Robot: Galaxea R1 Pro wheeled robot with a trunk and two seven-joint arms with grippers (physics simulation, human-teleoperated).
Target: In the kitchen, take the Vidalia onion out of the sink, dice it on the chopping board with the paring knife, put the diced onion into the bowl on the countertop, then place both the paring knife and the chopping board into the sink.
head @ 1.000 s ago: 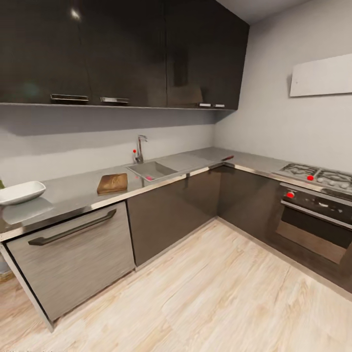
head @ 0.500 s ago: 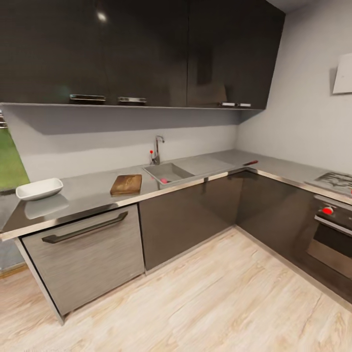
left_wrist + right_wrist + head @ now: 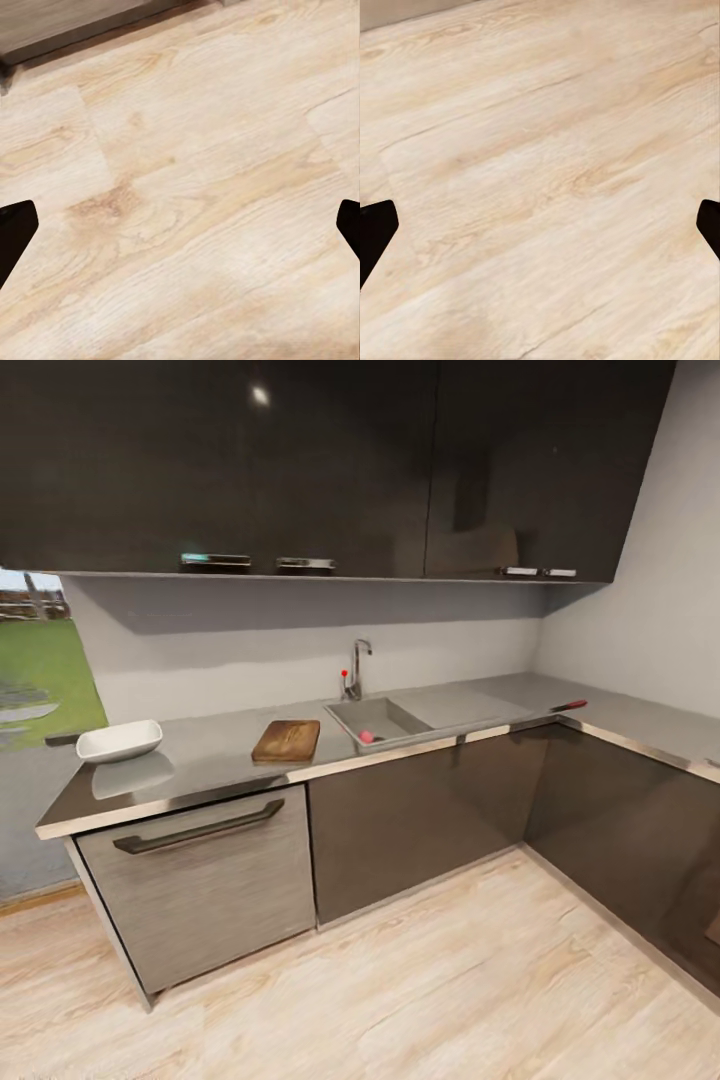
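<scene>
Task not started.
Onion in sink; chopping board, paring knife untouched; both end effectors released, empty.

Small pink object in the sink: too small to identify. Knife: red handle visible, blade indistinct. Left gripper and right gripper: fingertips cut off at frame edges. Countertop cut off at right edge.

White bowl, brown grained chopping board, grey bench, red-handled paring knife, pale wood-grain floor.
</scene>
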